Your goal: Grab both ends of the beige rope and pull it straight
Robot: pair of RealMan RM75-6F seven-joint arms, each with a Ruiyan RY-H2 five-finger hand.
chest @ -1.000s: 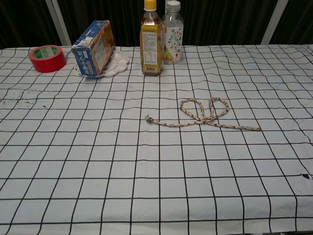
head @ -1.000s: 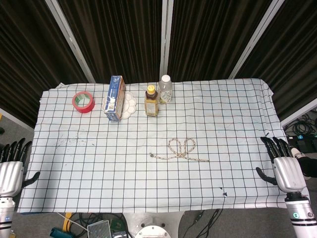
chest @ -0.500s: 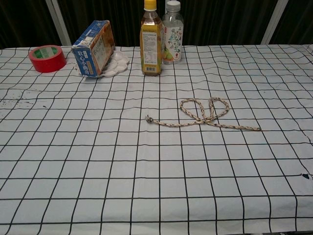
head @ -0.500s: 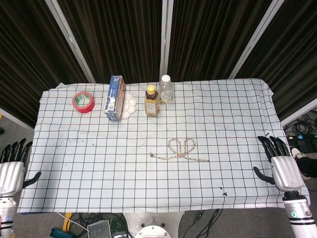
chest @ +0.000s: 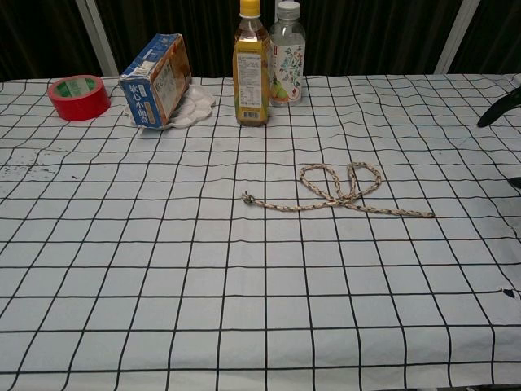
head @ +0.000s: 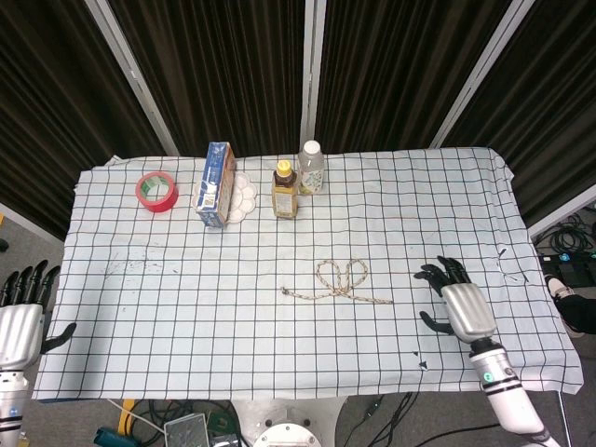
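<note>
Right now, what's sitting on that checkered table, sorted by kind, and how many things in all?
Bottles: 2, the yellow-capped one and the clear one
Cartons: 1, blue
Tape rolls: 1, red
White trays: 1
Ropes: 1, beige
Total: 6

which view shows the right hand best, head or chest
The head view: the black-fingered, silver-backed right hand shows whole there with its wrist, fingers spread, above the checked tablecloth right of the beige braided rope. The chest view catches only dark fingertips at its right edge.
</note>
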